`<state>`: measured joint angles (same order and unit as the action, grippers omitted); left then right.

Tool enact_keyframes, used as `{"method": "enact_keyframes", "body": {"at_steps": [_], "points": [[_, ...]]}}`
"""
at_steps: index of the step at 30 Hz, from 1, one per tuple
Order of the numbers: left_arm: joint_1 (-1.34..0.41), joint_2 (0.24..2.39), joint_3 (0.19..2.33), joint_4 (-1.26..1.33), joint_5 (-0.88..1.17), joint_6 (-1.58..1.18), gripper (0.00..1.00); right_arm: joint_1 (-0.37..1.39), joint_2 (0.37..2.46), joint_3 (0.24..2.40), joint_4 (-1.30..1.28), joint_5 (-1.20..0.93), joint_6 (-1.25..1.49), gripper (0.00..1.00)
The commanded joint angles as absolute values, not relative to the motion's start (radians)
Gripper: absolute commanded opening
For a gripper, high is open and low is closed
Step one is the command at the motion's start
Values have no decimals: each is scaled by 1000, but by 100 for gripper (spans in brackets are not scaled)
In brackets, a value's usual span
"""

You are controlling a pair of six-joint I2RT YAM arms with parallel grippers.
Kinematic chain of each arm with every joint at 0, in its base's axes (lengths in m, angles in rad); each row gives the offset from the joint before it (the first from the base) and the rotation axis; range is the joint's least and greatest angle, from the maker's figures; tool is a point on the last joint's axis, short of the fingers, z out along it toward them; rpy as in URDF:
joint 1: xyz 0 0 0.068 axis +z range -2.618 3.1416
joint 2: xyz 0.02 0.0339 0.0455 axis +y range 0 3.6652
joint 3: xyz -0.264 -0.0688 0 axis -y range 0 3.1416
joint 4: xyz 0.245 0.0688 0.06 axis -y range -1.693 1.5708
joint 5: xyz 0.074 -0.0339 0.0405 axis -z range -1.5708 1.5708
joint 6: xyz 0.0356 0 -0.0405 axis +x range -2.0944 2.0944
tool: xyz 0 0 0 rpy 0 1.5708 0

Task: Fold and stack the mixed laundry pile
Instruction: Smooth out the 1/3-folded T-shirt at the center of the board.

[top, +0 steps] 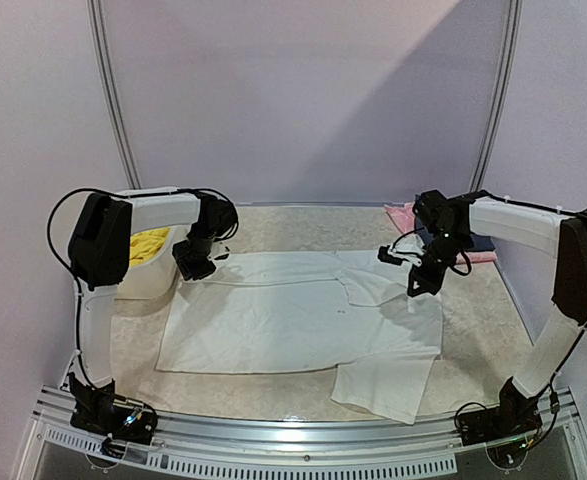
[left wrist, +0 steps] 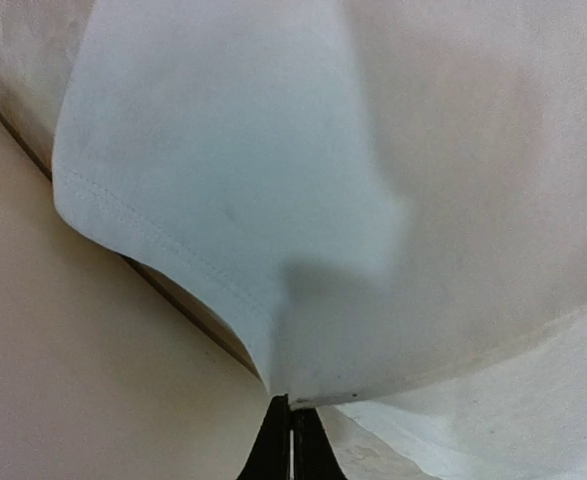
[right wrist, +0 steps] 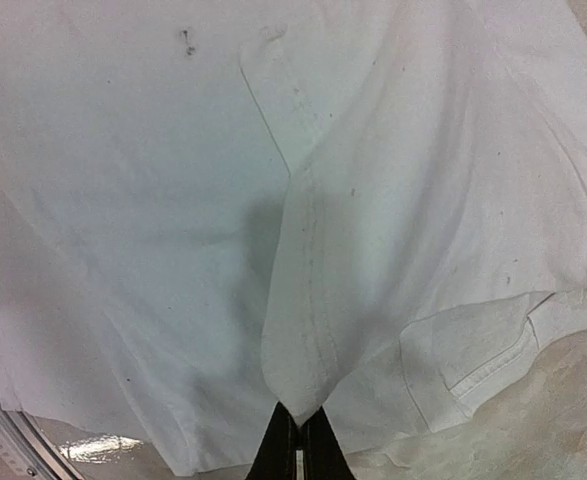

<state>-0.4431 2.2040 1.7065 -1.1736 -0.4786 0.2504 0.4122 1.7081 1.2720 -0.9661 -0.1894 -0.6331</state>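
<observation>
White T-shirt (top: 273, 330) is lying spread on the tabletop (top: 478, 335), and I am holding it at two places: left jaws are pinching its far left hemmed corner, right jaws are pinching a seamed fold at its right side. The yellow shorts (top: 151, 243) are sitting in the basket (top: 158, 282), far left.

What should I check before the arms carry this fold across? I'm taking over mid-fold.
1. Left gripper shut on the T-shirt edge: ok.
2. Right gripper shut on the same shirt: ok.
3. Single layer pinched by each: cannot tell.
4. Shirt flat on the table: not ok, a flap juts out at the near right.
5. Yellow shorts clear, in the basket: ok.
</observation>
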Motion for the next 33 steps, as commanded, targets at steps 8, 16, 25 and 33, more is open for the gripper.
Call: {"method": "enact_keyframes", "body": {"at_steps": [8,16,25,33], "points": [[-437,2201,1720,-1191,-469,249,0,443,1748,1420,-1074,-257,-511,14],[-437,2189,1717,-1188,-469,247,0,411,1766,1507,-1190,-360,-604,34],[-437,2185,1731,-1191,-469,234,8,480,1848,1434,-955,-318,-712,30],[-437,2162,1726,-1257,-472,189,25,574,2036,1569,-862,-323,-660,32]]}}
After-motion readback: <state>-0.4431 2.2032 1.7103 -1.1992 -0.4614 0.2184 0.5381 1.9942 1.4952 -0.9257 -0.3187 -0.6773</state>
